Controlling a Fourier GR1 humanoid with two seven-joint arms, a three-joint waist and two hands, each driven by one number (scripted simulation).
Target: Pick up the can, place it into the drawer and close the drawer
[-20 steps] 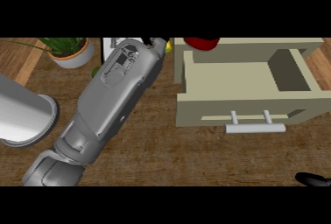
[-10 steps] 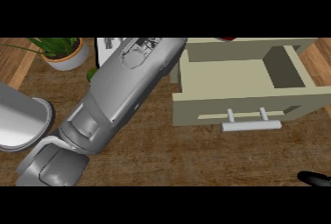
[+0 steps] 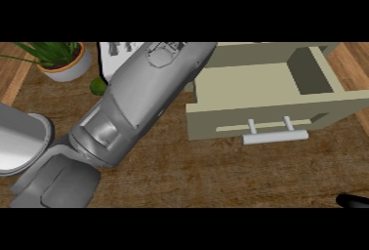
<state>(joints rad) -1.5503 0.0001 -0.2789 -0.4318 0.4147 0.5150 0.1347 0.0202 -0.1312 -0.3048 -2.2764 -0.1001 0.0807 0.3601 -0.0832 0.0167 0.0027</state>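
- The drawer (image 3: pixel 270 93) stands open on the table (image 3: pixel 216 171), its handle (image 3: pixel 275 136) in front.
- The left arm (image 3: pixel 137 102) crosses left of the drawer; its robot hand is out of view.
- The right robot hand (image 3: pixel 353 200) shows only at the edge below the drawer: state unclear.
- No can or readable writing shows.
- A potted plant (image 3: pixel 61 61) stands far left of the drawer.

Matt drawer (image 3: pixel 270 114), glossy metal handle (image 3: pixel 275 137)

Left forearm (image 3: pixel 137 105) reached further up; red can now out of view.
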